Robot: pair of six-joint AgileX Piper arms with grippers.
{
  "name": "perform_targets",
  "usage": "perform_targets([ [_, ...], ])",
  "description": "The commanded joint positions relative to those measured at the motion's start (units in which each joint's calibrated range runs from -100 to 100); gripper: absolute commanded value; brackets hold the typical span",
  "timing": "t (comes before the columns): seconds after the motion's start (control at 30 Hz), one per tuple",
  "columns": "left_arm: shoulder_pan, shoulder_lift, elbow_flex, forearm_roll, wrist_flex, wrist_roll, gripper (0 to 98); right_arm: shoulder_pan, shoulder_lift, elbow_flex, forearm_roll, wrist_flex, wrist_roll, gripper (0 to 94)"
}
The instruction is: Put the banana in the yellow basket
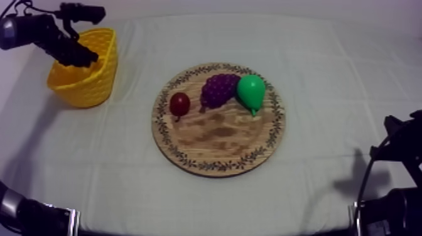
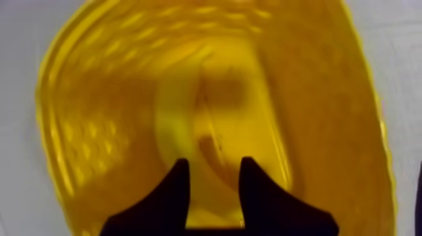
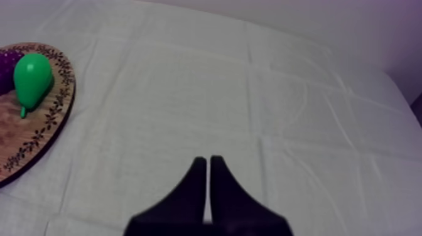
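Note:
My left gripper (image 1: pixel 83 58) hangs over the mouth of the yellow basket (image 1: pixel 94 85) at the table's far left. In the left wrist view its two black fingers stand apart, open (image 2: pixel 215 164), with nothing between them. Below them, on the basket's floor (image 2: pixel 113 125), lies a pale yellow curved shape, the banana (image 2: pixel 216 119). My right gripper (image 3: pixel 208 164) is shut as a narrow wedge over bare cloth, well to the right of the round wooden board (image 3: pixel 44 128).
The wooden board (image 1: pixel 216 144) lies mid-table and carries a small red fruit (image 1: pixel 179 103), a bunch of grapes (image 1: pixel 220 89) and a green pear (image 1: pixel 251 92). My right arm (image 1: pixel 399 147) rests low at the right edge. Bare cloth surrounds the board.

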Motion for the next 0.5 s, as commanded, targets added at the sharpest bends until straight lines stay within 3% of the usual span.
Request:
perform_targets([
  [0.0,0.1,-3.5,3.6,0.05,-1.8,0.1,19.0,0.0,0.0,0.0,0.0,0.0,0.0,0.3],
  [0.2,1.2,-15.7,15.7,0.09,-7.6,0.4,3.7,0.0,0.0,0.0,0.0,0.0,0.0,0.3],
  [0.47,3.3,-34.8,30.1,0.05,-10.3,2.9,0.3,0.0,0.0,0.0,0.0,0.0,0.0,0.3],
])
